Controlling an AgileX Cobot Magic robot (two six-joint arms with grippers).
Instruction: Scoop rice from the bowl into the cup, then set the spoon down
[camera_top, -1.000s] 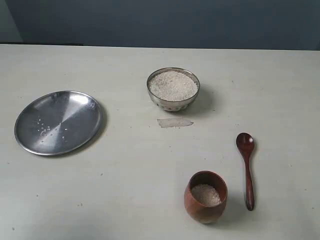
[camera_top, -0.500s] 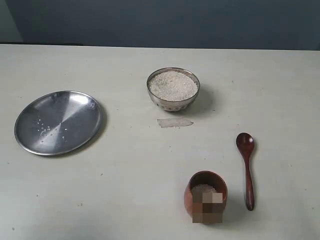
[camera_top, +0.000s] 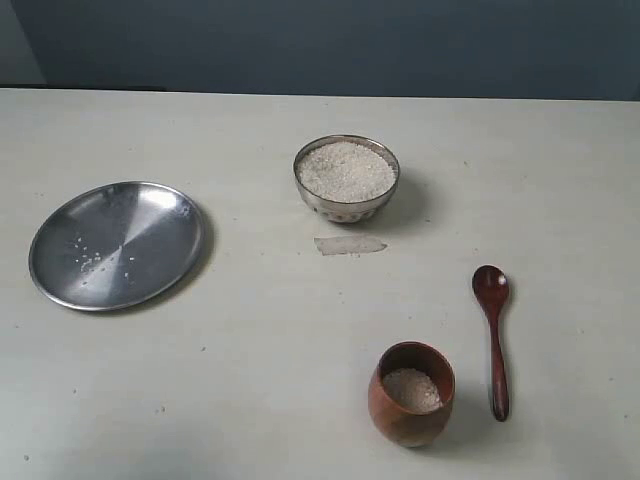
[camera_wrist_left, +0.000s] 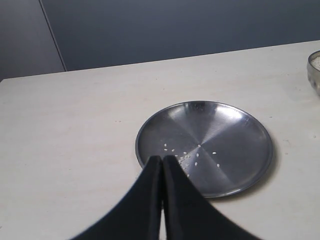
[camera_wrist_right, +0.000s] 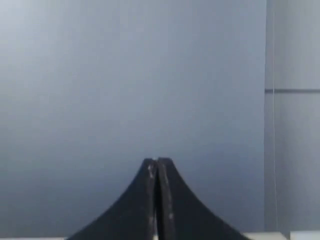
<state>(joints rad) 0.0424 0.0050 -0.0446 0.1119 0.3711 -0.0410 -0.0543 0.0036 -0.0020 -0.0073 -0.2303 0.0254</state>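
In the exterior view, the bowl (camera_top: 345, 208) sits full of rice (camera_top: 346, 170). The cup (camera_top: 405, 420) stands at about 5 o'clock from it, with some rice inside. The spoon (camera_top: 492, 335) lies flat on the table (camera_top: 250, 380) at 3 o'clock from the cup, close by but not touching. I think the scooping is done. No gripper shows here. In the left wrist view, the left gripper (camera_wrist_left: 161, 160) is pinched together and holds nothing, with the plate (camera_wrist_left: 235, 135) just ahead. In the right wrist view, the right gripper (camera_wrist_right: 157, 162) is pinched together too, empty, facing a grey wall, with no spoon in sight.
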